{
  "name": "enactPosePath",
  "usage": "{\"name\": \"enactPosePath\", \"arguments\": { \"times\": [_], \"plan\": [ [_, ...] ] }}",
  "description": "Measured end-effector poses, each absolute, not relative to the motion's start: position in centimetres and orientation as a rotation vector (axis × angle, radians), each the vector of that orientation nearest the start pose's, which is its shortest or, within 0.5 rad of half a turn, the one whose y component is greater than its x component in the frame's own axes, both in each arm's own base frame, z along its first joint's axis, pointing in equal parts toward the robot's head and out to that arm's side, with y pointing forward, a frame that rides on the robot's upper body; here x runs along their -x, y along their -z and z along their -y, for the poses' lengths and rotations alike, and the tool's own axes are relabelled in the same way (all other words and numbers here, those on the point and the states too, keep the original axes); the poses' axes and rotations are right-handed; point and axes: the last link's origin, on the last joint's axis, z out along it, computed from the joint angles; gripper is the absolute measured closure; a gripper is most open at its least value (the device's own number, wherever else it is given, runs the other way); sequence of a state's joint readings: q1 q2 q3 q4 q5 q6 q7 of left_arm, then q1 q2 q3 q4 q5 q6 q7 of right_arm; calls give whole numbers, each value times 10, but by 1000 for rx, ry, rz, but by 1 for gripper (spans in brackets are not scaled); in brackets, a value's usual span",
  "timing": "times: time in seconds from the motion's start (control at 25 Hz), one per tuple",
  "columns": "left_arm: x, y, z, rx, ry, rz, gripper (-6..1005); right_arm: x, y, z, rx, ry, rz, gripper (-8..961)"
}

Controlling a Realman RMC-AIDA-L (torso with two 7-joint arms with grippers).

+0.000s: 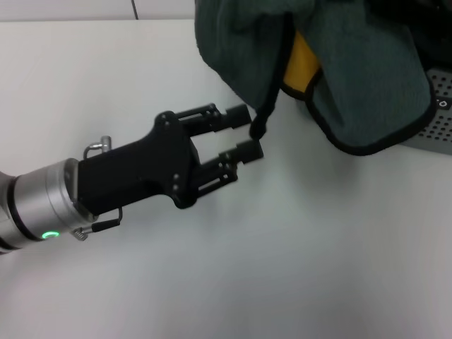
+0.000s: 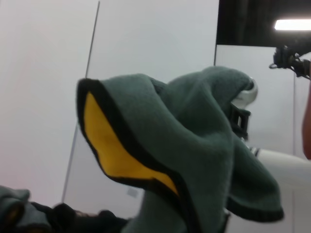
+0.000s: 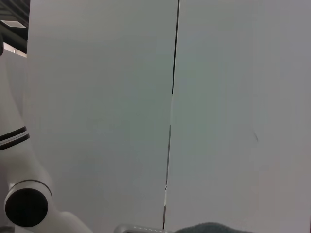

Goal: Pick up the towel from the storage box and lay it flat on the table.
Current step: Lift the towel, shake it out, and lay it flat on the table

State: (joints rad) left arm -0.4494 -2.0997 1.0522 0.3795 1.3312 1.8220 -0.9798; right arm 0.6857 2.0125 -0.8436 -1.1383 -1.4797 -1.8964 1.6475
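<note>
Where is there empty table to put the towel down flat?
The table is bare in front of the hanging towel and beside the left tool, and behind that arm too. It is crowded at the far right, where the storage box sits under the towel.

Towel (image 1: 353, 63) above table (image 1: 282, 268), storage box (image 1: 434, 120) right, left pincer (image 1: 247, 134) left

The towel (image 2: 194, 145) hangs bunched up and fills most of the middle and lower right of the frame, teal-green side out. One fold flips open at centre left and shows the yellow face with black edging running round it. There's a dark blurry clump along the bottom left, can't tell what. Behind it is a white wall (image 2: 43, 73) with a thin dark seam in the upper left, and a ceiling light (image 2: 291, 24) glows top right.
</note>
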Motion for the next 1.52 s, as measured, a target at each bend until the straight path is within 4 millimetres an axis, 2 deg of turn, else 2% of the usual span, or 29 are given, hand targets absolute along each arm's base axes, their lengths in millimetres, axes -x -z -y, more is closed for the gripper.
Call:
{"name": "enactPosePath", "arguments": {
  "times": [0.4, 0.84, 1.52],
  "plan": [
    [228, 17, -279, 2441, 1518, 441, 535, -89, -108, -339, 2841, -1201, 233, 811],
    [224, 27, -276, 2547, 1471, 428, 565, -83, -109, -346, 2807, -1197, 250, 798],
    [219, 29, -280, 2551, 1478, 413, 662, -79, -98, -347, 2833, -1194, 252, 779]
  ]
}}
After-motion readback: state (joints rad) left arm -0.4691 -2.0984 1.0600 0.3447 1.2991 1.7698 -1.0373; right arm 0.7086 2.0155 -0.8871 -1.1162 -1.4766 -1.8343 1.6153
